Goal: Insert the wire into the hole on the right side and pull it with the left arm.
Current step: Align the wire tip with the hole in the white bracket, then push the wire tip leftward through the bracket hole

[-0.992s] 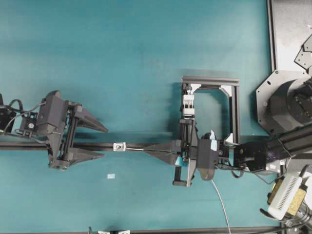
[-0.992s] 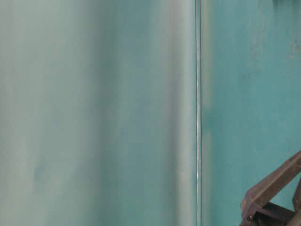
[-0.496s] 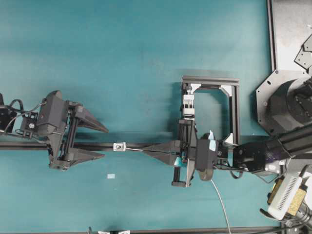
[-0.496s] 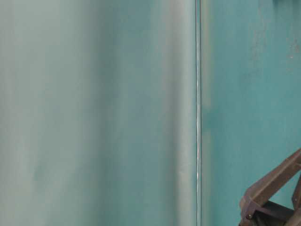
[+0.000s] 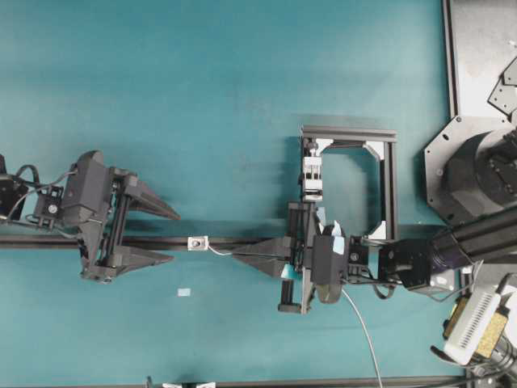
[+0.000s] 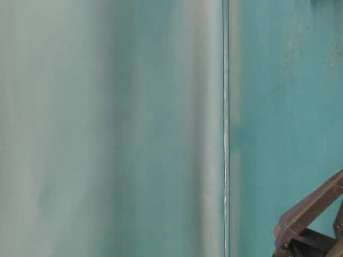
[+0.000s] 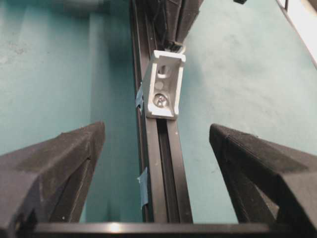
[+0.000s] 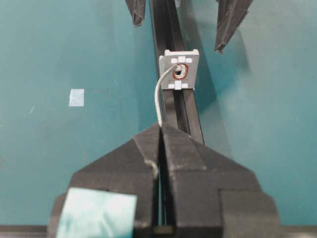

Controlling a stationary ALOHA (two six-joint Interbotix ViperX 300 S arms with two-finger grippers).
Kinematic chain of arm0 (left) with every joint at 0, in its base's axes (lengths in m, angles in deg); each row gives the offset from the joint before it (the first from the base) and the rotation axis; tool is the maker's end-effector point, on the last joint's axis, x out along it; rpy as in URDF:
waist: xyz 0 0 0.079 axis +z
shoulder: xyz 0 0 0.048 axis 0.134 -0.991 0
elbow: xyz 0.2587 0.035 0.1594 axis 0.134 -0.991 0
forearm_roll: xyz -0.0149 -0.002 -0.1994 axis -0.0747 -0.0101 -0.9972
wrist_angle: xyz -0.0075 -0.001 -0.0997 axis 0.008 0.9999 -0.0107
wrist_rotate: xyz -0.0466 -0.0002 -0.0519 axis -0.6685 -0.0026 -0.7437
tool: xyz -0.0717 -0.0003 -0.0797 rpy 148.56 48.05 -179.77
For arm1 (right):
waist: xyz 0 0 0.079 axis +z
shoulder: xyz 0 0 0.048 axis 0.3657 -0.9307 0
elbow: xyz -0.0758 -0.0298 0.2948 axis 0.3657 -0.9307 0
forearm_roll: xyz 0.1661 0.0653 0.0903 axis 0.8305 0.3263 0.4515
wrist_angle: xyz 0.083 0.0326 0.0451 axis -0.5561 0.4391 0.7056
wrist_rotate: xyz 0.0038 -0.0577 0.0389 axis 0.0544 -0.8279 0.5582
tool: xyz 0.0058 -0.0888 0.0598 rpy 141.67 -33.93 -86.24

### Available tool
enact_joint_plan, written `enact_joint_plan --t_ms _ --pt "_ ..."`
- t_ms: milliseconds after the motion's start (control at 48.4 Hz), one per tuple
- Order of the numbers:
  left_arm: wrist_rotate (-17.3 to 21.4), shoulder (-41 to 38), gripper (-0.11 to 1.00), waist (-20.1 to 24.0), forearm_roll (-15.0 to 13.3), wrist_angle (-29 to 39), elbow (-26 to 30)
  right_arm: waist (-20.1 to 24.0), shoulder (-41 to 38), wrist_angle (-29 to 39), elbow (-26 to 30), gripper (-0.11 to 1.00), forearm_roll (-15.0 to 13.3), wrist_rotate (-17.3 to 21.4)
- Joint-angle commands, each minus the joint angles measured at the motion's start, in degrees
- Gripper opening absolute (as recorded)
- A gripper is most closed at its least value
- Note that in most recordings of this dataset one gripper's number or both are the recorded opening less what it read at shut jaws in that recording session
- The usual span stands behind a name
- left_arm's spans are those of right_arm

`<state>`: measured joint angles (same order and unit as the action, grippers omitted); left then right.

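From overhead, your left gripper (image 5: pixel 168 236) stands wide open astride the black rail (image 5: pixel 242 241), just left of the bracket (image 5: pixel 197 242). On the left wrist view, the bracket sits just beyond the tips of your spread fingers (image 7: pixel 59 158). On the right wrist view, your right gripper (image 8: pixel 160 130) pinches the wire (image 8: pixel 159 97), whose bowed tip meets the hole (image 8: pixel 179 72).

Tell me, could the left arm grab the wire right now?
Probably not yet. The wire only reaches the hole from the right gripper's side; none shows past the bracket, where the open left gripper waits with nothing between.
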<state>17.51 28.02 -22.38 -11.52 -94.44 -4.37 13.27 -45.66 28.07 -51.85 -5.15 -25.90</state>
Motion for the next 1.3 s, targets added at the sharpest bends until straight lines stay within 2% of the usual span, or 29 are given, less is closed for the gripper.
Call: enact_joint_plan --t_ms 0,331,558,888,1281 --pt "0.09 1.41 0.51 -0.18 0.09 0.00 0.70 -0.70 0.79 -0.26 0.26 -0.05 0.88 -0.09" --pt "0.09 1.58 0.51 -0.18 0.18 0.09 0.70 -0.79 3.78 -0.26 -2.55 -0.05 1.32 -0.26" --pt "0.09 1.76 0.51 -0.18 0.18 0.09 0.79 -0.70 4.04 -0.26 -2.46 -0.05 1.32 -0.44" --pt "0.18 1.76 0.51 -0.18 0.18 0.26 0.88 -0.44 4.04 -0.18 -2.46 -0.05 -0.70 -0.53" --pt "0.18 1.67 0.50 -0.18 0.26 0.62 0.88 -0.44 4.04 -0.44 -2.11 -0.05 -1.23 -0.53"
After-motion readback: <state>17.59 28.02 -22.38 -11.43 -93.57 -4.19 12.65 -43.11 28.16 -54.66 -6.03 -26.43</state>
